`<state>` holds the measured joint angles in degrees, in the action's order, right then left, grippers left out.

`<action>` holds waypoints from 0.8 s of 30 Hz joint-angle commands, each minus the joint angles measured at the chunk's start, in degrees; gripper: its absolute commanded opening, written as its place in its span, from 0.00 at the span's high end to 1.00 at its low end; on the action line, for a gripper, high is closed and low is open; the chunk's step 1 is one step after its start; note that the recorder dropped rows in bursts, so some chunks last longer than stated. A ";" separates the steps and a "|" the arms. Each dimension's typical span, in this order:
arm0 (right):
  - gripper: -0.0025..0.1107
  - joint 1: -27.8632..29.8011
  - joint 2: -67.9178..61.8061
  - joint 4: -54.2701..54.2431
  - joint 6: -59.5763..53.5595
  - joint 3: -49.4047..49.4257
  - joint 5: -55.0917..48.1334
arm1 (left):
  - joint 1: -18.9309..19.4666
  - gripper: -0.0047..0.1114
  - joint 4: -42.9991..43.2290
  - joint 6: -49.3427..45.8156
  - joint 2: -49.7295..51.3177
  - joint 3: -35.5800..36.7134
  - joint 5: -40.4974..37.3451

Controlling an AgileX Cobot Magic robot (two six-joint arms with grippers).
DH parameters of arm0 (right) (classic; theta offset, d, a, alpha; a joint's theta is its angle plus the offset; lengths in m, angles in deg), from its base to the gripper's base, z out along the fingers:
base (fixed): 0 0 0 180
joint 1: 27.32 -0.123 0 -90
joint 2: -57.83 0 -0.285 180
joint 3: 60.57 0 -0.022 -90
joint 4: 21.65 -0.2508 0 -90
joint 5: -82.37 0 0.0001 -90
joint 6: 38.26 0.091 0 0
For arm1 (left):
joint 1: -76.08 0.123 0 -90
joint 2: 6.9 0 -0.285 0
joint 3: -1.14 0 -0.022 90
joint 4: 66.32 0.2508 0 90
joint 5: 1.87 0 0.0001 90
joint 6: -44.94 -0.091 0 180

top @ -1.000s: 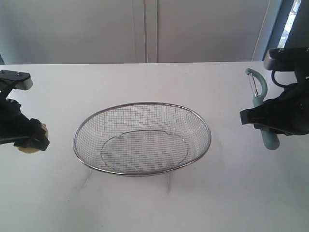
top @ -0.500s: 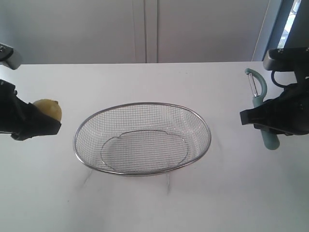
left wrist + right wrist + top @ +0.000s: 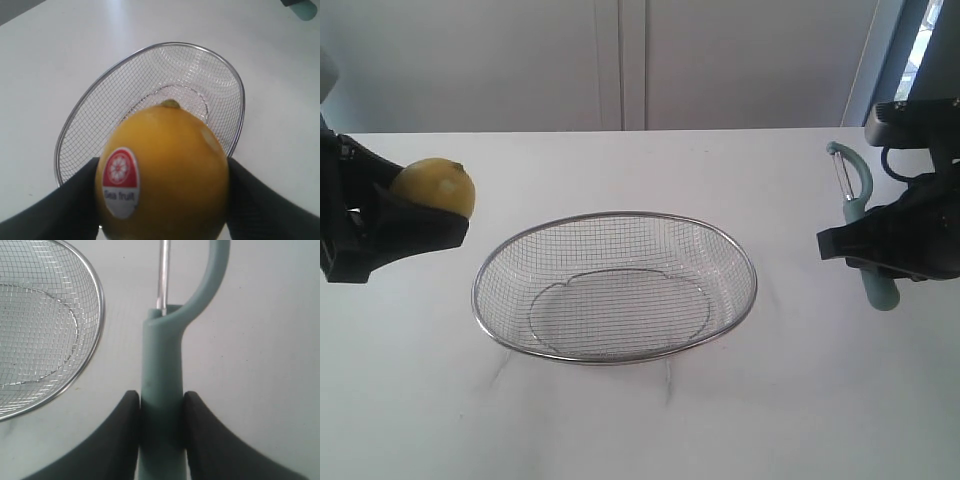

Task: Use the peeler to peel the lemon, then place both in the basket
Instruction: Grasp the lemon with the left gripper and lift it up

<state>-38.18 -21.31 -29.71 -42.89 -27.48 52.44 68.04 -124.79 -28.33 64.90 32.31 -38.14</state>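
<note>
The lemon (image 3: 432,187) was squeezed in the left claw (image 3: 420,212) beside the basket (image 3: 616,214); the peeler (image 3: 161,355) was gripped by the right claw (image 3: 161,412).

lemon (image 3: 432,186) L of basket (image 3: 620,213), peeler (image 3: 855,190) R

The left arm entered at the left edge of the exterior view. Its black pincer (image 3: 428,212) sat at mid-height and was closed on the lemon (image 3: 433,186). In the left wrist view, its two dark fingers (image 3: 70,205) pressed the fruit from either side along the lower edge. The right arm sat at the right edge, its pincer (image 3: 855,255) pointing toward the centre and clamped on the peeler (image 3: 857,195) handle, with a black finger (image 3: 117,440) on each side.
</note>
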 commanded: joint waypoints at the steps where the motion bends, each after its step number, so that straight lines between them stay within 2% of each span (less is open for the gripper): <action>1: 0.98 -0.06 0.41 0.13 -1.55 0.23 0.26 | -0.04 0.96 -4.69 -2.22 -0.63 0.30 -1.12; 9: 0.98 -0.06 0.41 0.13 -1.57 0.23 0.36 | -0.04 0.96 -3.40 -1.98 -0.63 0.30 -1.13; 16: 0.98 -0.06 0.41 0.13 -1.57 0.23 -0.55 | -0.04 0.96 -6.21 -3.31 -0.63 0.30 -1.13; 19: 0.98 -0.06 0.41 0.13 -1.57 0.12 -1.48 | -0.04 0.96 -10.64 -7.29 -0.63 0.30 -2.41; 24: 0.98 -2.32 0.41 0.01 -2.80 0.12 -2.28 | -0.13 0.96 -20.18 -17.18 -0.63 1.13 -9.64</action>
<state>-39.02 -21.31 -29.71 -44.28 -27.48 50.13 68.04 -137.76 -40.02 64.90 32.64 -43.57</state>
